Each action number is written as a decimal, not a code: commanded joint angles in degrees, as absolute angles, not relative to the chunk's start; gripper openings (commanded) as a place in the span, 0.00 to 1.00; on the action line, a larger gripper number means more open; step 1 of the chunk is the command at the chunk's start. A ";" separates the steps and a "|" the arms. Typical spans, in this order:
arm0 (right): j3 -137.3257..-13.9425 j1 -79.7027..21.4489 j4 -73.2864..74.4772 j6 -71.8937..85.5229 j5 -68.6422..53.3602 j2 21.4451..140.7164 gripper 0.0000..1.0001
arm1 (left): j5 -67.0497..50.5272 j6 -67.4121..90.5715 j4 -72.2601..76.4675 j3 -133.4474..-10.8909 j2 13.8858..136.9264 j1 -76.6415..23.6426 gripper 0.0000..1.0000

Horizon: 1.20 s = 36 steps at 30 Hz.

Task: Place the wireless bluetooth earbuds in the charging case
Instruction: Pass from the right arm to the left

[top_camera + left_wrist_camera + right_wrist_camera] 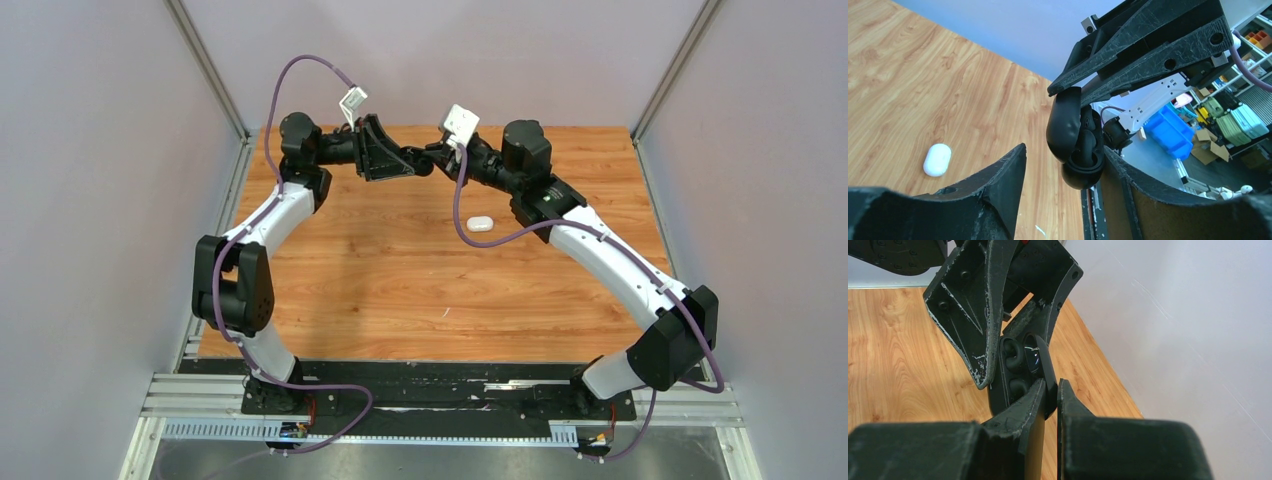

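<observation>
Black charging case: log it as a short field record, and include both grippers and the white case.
black charging case: lid open, held in the air above the table
right gripper: shut on the case's lid edge
left gripper: open, one finger on either side of the case
white charging case: closed, lying on the table, apart from both arms
earbuds: case wells too dark to tell

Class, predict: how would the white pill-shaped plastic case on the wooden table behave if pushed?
Smooth and rounded, the white pill-shaped plastic case probably slides or spins rather than tips. Being small, it likely feels light.
</observation>
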State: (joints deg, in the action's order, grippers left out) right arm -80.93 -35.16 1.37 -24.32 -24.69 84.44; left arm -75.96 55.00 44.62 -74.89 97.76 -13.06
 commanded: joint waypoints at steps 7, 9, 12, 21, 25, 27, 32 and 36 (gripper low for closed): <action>-81.28 -35.94 -2.11 -24.08 -25.46 84.38 0.00 | -74.94 55.40 45.21 -77.88 98.93 -13.27 0.53; -81.02 -35.88 -2.11 -24.17 -25.72 84.32 0.00 | -74.90 55.30 45.33 -77.66 98.96 -13.26 0.41; -80.92 -35.93 -1.67 -24.21 -26.21 84.16 0.00 | -74.66 55.19 45.97 -77.40 99.03 -13.27 0.23; -84.93 -35.86 5.44 -25.40 -23.26 82.31 0.17 | -75.82 57.45 51.44 -76.79 100.57 -13.15 0.00; -85.18 -35.86 7.73 -24.75 -22.40 81.40 0.33 | -75.83 57.49 52.94 -76.68 100.67 -13.12 0.00; -85.82 -35.80 8.67 -23.86 -21.12 80.98 0.39 | -76.20 57.51 53.30 -76.65 100.83 -13.10 0.00; -88.39 -35.07 11.61 -23.47 -20.21 80.25 0.43 | -77.38 57.64 54.80 -76.29 100.85 -13.12 0.00; -88.86 -33.17 15.29 -22.69 -23.02 78.89 0.45 | -78.72 57.14 55.40 -76.20 100.58 -13.17 0.00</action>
